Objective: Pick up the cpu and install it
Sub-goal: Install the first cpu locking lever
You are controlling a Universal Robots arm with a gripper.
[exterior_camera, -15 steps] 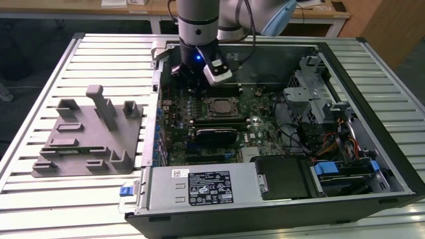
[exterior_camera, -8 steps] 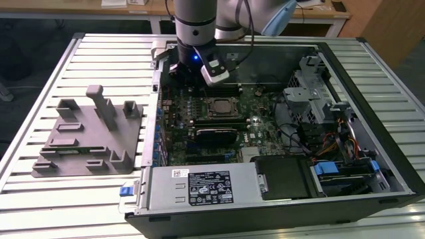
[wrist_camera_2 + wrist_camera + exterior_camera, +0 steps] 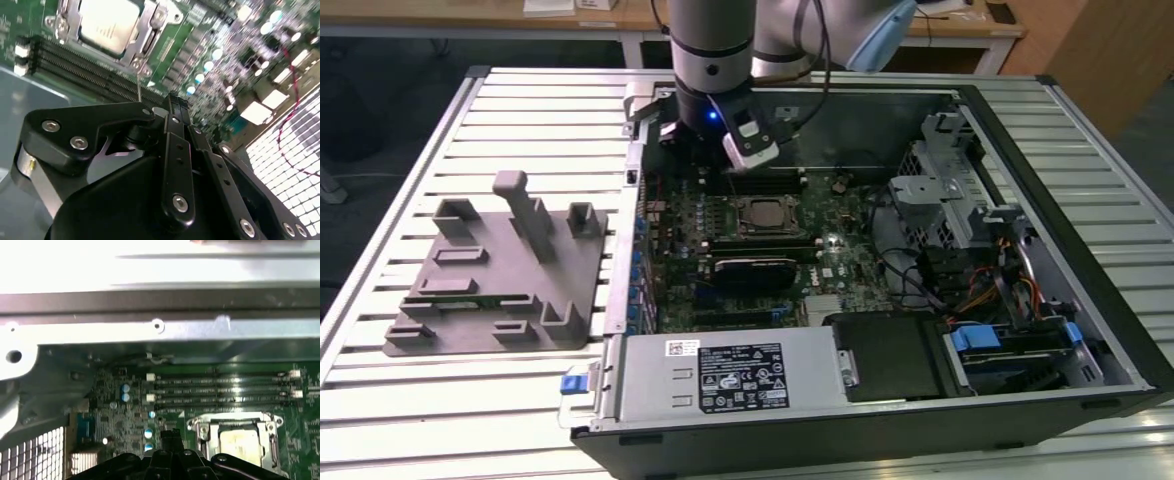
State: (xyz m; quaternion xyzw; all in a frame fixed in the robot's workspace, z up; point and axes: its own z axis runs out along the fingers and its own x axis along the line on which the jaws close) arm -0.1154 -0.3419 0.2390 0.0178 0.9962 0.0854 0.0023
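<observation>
Second wrist view: the cpu [image 3: 107,25] lies flat in its socket on the green board [image 3: 200,55], silver top up. A metal clamp frame [image 3: 150,37] runs around its edges. The first wrist view agrees: the cpu [image 3: 239,442] sits square inside that frame. In the exterior view it is the pale square [image 3: 765,214] near the middle of the board, inside the open computer case [image 3: 1107,300].

The gripper [image 3: 175,100] has its fingers pressed together with nothing between them. The tips hang above the board, apart from the cpu, on the side of the long memory slots [image 3: 75,62] that run just beside the socket. As far as both wrist views show, the tips touch neither the chip nor the frame.

Exterior view: the arm [image 3: 714,70] comes down over the part of the board at the far side of the case. A grey tray [image 3: 480,290] with upright posts lies outside the case, toward the exterior view's left. It rests on the slatted table [image 3: 534,110], well apart from the cpu. A silver box [image 3: 720,375] with a label sits along the case's near side.
</observation>
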